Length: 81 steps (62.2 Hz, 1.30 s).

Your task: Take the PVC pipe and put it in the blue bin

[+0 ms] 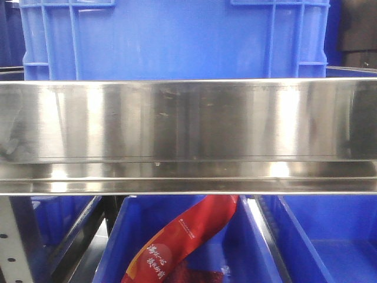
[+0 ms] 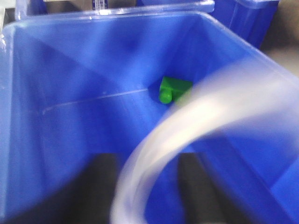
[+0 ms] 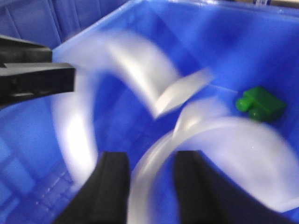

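The PVC pipe is a clear, curved tube, blurred by motion. In the left wrist view it (image 2: 196, 116) arcs over the inside of the blue bin (image 2: 70, 70) and runs down between the black fingers of my left gripper (image 2: 147, 186), which stand wide apart and do not pinch it. In the right wrist view the pipe (image 3: 140, 70) loops inside the same bin (image 3: 243, 42). One strand passes between the spread fingers of my right gripper (image 3: 150, 186), close to the left finger. The front view shows neither gripper nor the pipe.
A green block (image 2: 172, 89) lies on the bin floor, also in the right wrist view (image 3: 260, 103). A black arm part (image 3: 32, 74) reaches in at the upper left. In front, a steel shelf rail (image 1: 188, 130), blue bins, and a red packet (image 1: 182, 239).
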### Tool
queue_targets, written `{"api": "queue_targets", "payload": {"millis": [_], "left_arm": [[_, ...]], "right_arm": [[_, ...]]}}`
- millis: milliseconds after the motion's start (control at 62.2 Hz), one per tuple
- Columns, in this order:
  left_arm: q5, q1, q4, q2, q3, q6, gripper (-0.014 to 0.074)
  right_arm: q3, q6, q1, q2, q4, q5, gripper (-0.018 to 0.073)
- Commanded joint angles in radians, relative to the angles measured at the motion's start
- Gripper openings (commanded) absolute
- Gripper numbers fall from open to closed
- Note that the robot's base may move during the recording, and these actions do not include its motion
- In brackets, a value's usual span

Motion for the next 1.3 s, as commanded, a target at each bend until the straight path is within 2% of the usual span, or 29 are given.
{"api": "queue_targets", "payload": {"millis": [0,209,338,386,483,515,595,660,708,837,1013,1158,1287], "left_arm": [[-0.009,-0.005,-0.008,0.002,-0.011,0.003,0.0367],[-0.009,-0.005,-0.017,0.005,-0.011,0.003,0.0393],[0.009,-0.005,-0.027,0.005,-0.011,0.003,0.0365],[0.026,-0.006,-0.030,0.005,-0.011,0.003,0.0316],[0.042,-0.006,-0.030,0.003,-0.011,0.003,0.0138],[0.047,-0.006,-0.032,0.003,-0.011,0.003,0.0083],[0.074,-0.006,-0.052,-0.011,-0.011,0.003,-0.0111],[0.093,-0.008,-0.057,-0.029,-0.011,0.003,-0.0111],[0.096,-0.008,-0.055,-0.049,-0.011,0.007,-0.0111],[0.067,-0.008,-0.048,-0.100,-0.011,0.051,-0.0111],[0.049,-0.008,-0.045,-0.191,0.027,0.053,-0.0111],[-0.096,-0.008,-0.045,-0.305,0.178,0.053,-0.0111],[-0.227,-0.008,-0.045,-0.417,0.362,0.049,-0.0111]], "right_arm": [[-0.008,-0.005,-0.004,-0.001,-0.001,0.001,0.0284],[-0.008,-0.005,-0.004,-0.001,-0.001,0.008,0.0309],[-0.008,-0.005,-0.004,-0.001,-0.010,0.008,0.0309],[-0.008,-0.005,-0.004,0.003,-0.022,0.005,0.0307],[-0.008,-0.005,-0.004,0.008,-0.053,-0.007,0.0285],[-0.008,-0.005,-0.004,0.008,-0.065,-0.012,0.0245],[-0.008,-0.005,-0.004,0.008,-0.070,0.011,0.0079],[-0.008,-0.005,-0.004,0.008,-0.063,0.044,-0.0095],[-0.008,0.000,-0.004,0.006,-0.061,0.058,-0.0167],[-0.008,0.019,-0.013,0.000,-0.061,0.060,-0.0167],[-0.008,0.070,-0.058,-0.048,-0.061,0.033,-0.0167],[-0.007,0.070,-0.077,-0.130,-0.081,-0.044,-0.0167],[0.006,0.070,-0.077,-0.182,-0.126,-0.044,-0.0167]]}}
